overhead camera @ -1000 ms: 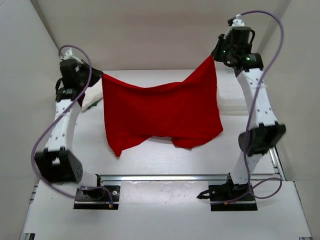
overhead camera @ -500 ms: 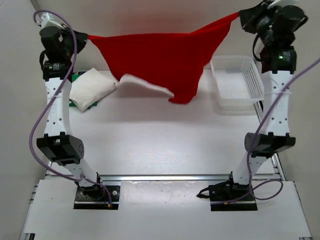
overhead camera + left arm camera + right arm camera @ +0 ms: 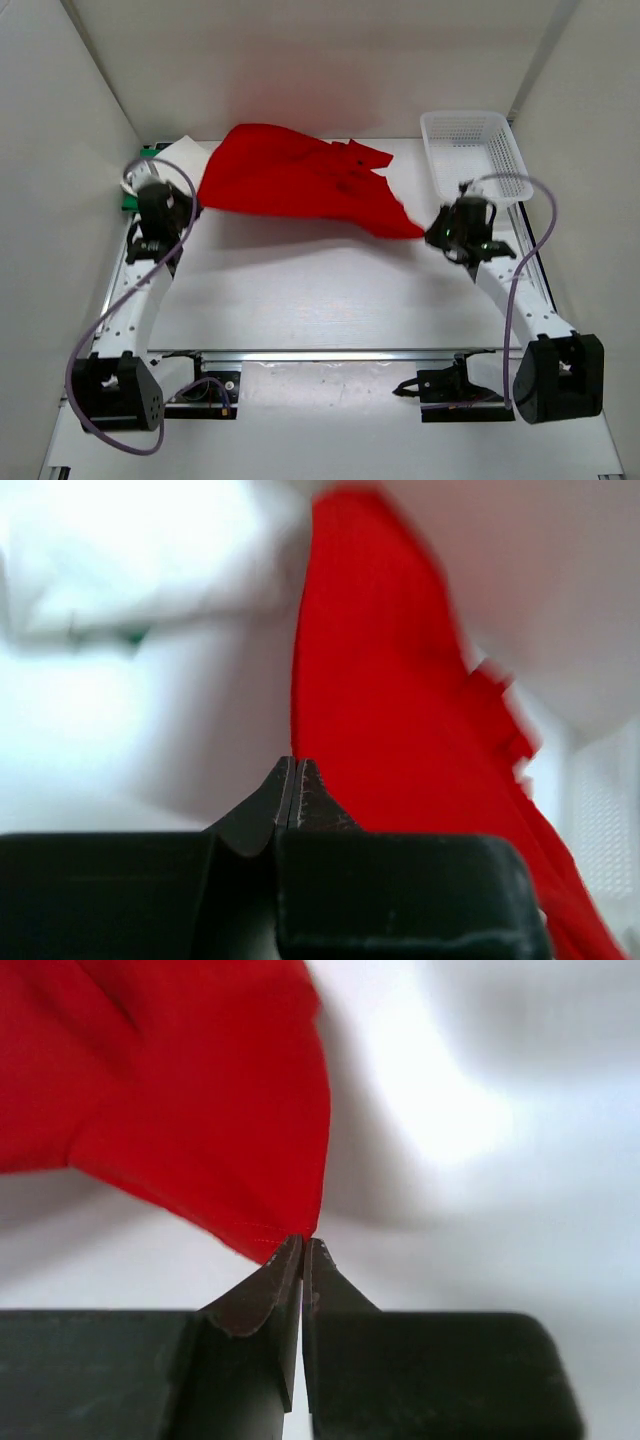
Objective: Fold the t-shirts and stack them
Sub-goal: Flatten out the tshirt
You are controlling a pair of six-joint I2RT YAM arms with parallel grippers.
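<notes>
A red t-shirt (image 3: 300,185) hangs stretched in the air over the back of the table, creased and partly bunched. My left gripper (image 3: 190,203) is at its left end, and in the left wrist view the gripper (image 3: 294,765) is shut, with the red cloth (image 3: 400,730) running away from its tips. My right gripper (image 3: 430,235) is at the shirt's right corner. In the right wrist view the gripper (image 3: 303,1243) is shut on the hemmed corner of the red cloth (image 3: 190,1090). A folded white t-shirt (image 3: 180,152) lies at the back left.
A white mesh basket (image 3: 470,117) stands at the back right, just beyond my right gripper. A green item (image 3: 133,200) shows under the white shirt by the left wall. White walls close in on both sides and the back.
Both arms have swung down from high above the table. The red shirt, held stretched in the air before, is now held lower in the air over the back of the table.
</notes>
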